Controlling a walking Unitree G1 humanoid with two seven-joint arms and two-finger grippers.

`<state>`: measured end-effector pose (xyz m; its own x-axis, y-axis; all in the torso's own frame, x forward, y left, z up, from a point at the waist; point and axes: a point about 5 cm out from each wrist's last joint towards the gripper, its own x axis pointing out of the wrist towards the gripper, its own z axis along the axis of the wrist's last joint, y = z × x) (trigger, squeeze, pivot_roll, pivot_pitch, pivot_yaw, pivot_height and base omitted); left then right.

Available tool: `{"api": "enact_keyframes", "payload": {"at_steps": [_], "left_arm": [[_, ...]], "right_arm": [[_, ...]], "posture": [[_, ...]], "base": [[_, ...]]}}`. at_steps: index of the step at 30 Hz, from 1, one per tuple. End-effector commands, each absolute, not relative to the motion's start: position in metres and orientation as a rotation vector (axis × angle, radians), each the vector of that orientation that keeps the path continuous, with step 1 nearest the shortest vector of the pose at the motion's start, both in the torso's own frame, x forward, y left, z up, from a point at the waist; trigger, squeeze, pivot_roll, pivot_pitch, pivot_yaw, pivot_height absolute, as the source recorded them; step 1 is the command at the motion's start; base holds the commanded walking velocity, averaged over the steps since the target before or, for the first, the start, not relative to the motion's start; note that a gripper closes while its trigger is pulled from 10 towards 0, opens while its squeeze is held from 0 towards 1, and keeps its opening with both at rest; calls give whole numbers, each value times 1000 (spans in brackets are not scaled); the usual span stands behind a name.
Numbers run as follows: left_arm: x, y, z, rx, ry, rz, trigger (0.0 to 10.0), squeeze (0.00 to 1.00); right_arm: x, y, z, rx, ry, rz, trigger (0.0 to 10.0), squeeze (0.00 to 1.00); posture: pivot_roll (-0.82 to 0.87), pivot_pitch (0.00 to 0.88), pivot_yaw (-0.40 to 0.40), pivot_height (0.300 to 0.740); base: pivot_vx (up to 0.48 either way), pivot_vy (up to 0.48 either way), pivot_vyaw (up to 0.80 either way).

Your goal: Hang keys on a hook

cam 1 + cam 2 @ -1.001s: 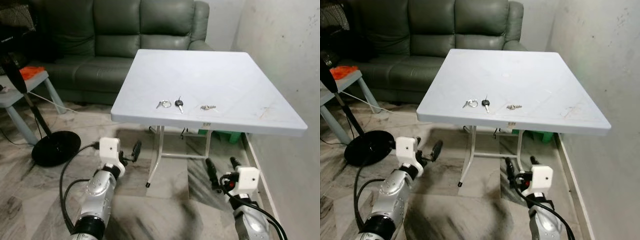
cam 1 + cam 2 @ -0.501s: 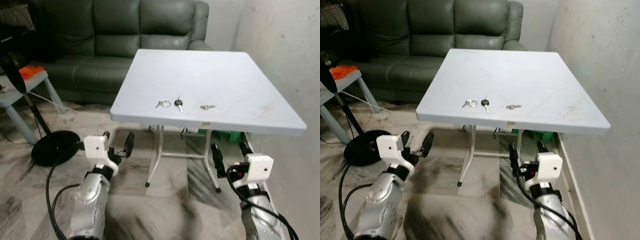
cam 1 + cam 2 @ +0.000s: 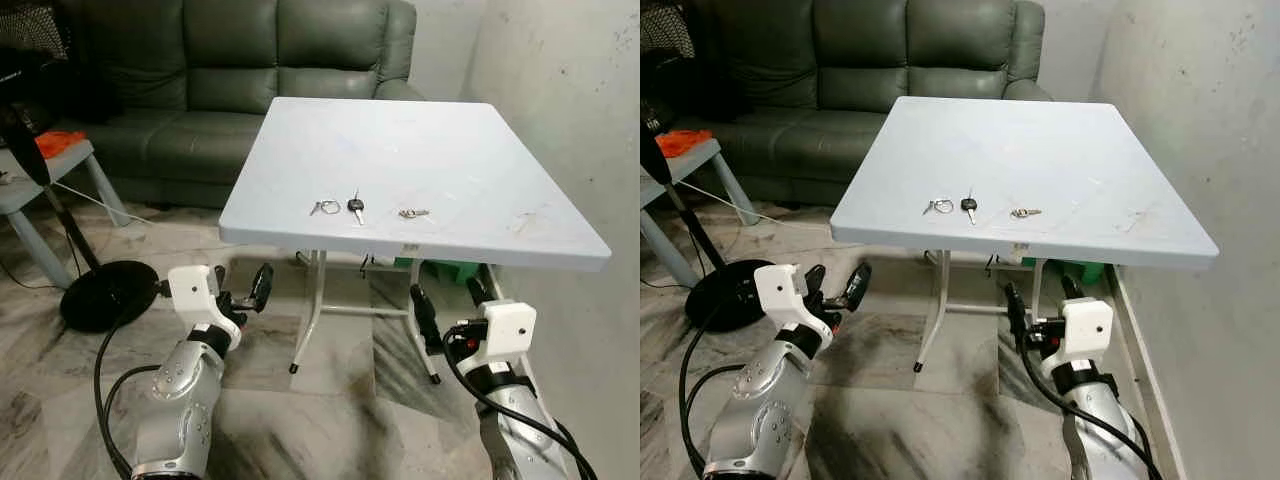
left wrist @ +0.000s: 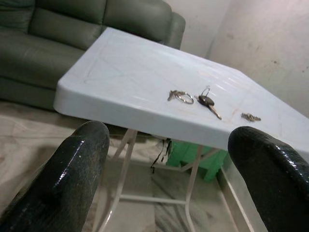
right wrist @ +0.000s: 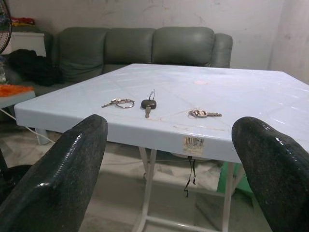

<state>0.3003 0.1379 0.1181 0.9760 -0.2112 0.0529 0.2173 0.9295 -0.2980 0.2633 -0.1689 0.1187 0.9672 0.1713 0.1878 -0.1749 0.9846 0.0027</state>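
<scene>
near table (image 3: pixel 480 170) edge, 3 keys (image 3: pixel 356 207)

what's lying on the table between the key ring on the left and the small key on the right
The black-headed key lies between the key ring and the small key, in a row near the white table's front edge. This shows in both eye views.

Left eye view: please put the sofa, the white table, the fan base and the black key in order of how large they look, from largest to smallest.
1. white table
2. sofa, partly cut off by the frame and farther away, so it may truly be bigger
3. fan base
4. black key
</scene>
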Motion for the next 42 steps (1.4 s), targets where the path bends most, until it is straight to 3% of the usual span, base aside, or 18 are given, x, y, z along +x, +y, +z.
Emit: {"api": "enact_keyframes", "payload": {"at_steps": [1, 16, 42], "left_arm": [[301, 139, 123, -295, -25, -214, 10000, 0], [307, 133, 129, -269, -21, -238, 10000, 0], [309, 126, 130, -279, -21, -261, 10000, 0]], "right_arm": [[264, -171, 126, 19, -203, 168, 10000, 0], [266, -167, 129, 19, -195, 175, 10000, 0], [266, -165, 126, 10, -178, 186, 10000, 0]], "posture": [[-4, 0, -17, 740], [-10, 0, -15, 740], [-11, 0, -18, 740]], "base": [[0, 0, 0], [257, 32, 0], [47, 414, 0]]}}
